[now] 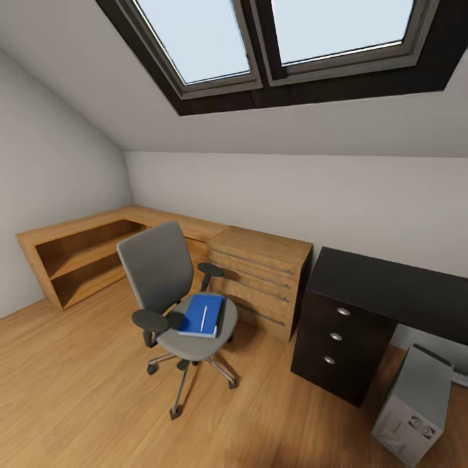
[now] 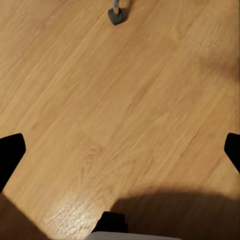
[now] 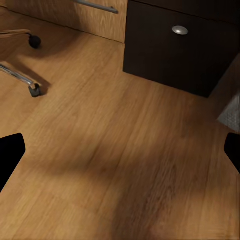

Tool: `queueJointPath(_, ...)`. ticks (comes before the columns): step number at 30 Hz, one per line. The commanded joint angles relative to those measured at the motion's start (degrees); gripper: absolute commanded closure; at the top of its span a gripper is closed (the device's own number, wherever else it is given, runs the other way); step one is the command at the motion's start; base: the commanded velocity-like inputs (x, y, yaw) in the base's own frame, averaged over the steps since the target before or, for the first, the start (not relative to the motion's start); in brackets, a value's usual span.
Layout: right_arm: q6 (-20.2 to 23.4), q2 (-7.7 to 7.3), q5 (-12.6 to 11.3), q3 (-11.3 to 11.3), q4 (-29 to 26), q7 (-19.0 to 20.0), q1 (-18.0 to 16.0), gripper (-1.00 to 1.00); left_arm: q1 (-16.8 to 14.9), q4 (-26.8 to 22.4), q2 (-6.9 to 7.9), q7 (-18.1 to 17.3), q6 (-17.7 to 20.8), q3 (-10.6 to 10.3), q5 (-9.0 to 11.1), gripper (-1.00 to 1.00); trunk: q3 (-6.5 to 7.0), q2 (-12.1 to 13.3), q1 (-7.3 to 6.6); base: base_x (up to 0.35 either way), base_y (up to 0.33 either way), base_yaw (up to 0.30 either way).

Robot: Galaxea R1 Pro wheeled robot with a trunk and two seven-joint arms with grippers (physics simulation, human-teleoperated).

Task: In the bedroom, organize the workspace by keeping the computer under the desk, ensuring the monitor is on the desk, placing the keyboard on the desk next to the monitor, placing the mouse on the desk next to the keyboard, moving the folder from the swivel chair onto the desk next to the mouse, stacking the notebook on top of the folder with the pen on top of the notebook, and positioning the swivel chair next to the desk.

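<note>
Swivel chair: I see the swivel chair (image 1: 179, 299) standing on the wood floor (image 1: 78, 390), in front of the light wood cabinet (image 1: 260, 279) and well apart from the counter (image 1: 390, 286). Its backrest is toward the low wooden shelf unit (image 1: 84, 260).
Folder: the blue folder (image 1: 201, 315) lies flat on the chair seat.
Pen: a thin white pen (image 1: 203, 317) rests on top of the folder.
Notebook: I cannot make out a notebook apart from the folder.
Counter: glossy black top at my right, with dark drawers and three round silver knobs (image 1: 336, 336) facing me. It stands just beside the light wood cabinet.
Computer: the light grey computer (image 1: 416, 406) tower stands upright on the floor, at the open side of the counter's drawer block, near the lower right corner of my head view.
Left hand: the left hand (image 2: 120, 150) looks down at bare floor, its two dark fingertips (image 2: 10, 152) wide apart at the picture's edges, holding nothing. One chair caster (image 2: 116, 16) shows ahead of it.
Right hand: the right hand (image 3: 120, 150) has its fingertips (image 3: 10, 152) spread apart too, with nothing between them. Ahead I see the floor, a chrome chair leg (image 3: 20, 77) and the dark drawer front with a knob (image 3: 180, 30).
</note>
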Motion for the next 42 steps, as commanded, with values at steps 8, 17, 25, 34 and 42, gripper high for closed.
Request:
queueJointPath(8,-0.13,-0.01,0.18,0.02,0.11,1.48,-0.05,-1.00,-0.03,0.07,0.03,0.47,-0.17,-0.17,0.28,-1.00,0.22,-0.03,0.00,0.000,0.000,-0.266)
queueJointPath(17,-0.14,0.06,0.22,0.08,0.14,1.73,-0.05,-1.00,-0.03,0.08,0.03,0.47,-0.17,-0.13,0.28,-1.00,0.31,-0.03,0.00,0.000,0.000,-0.290)
queueJointPath(25,-0.08,0.07,0.17,0.09,0.14,1.74,-0.05,-1.00,-0.03,0.08,0.03,0.47,-0.17,-0.12,0.28,-1.00,0.32,-0.03,0.00,0.000,0.000,-0.298)
queueJointPath(34,-0.05,0.12,0.17,0.09,0.14,1.74,-0.05,-1.00,-0.03,0.08,0.03,0.47,-0.17,-0.12,0.28,-1.00,0.19,-0.03,0.00,0.000,0.000,-0.293)
queueJointPath(42,-0.05,0.15,0.13,0.09,0.14,1.74,-0.05,-1.00,-0.03,0.08,0.03,0.47,-0.17,-0.12,0.28,-1.00,-0.16,-0.03,0.00,0.000,0.000,-0.256)
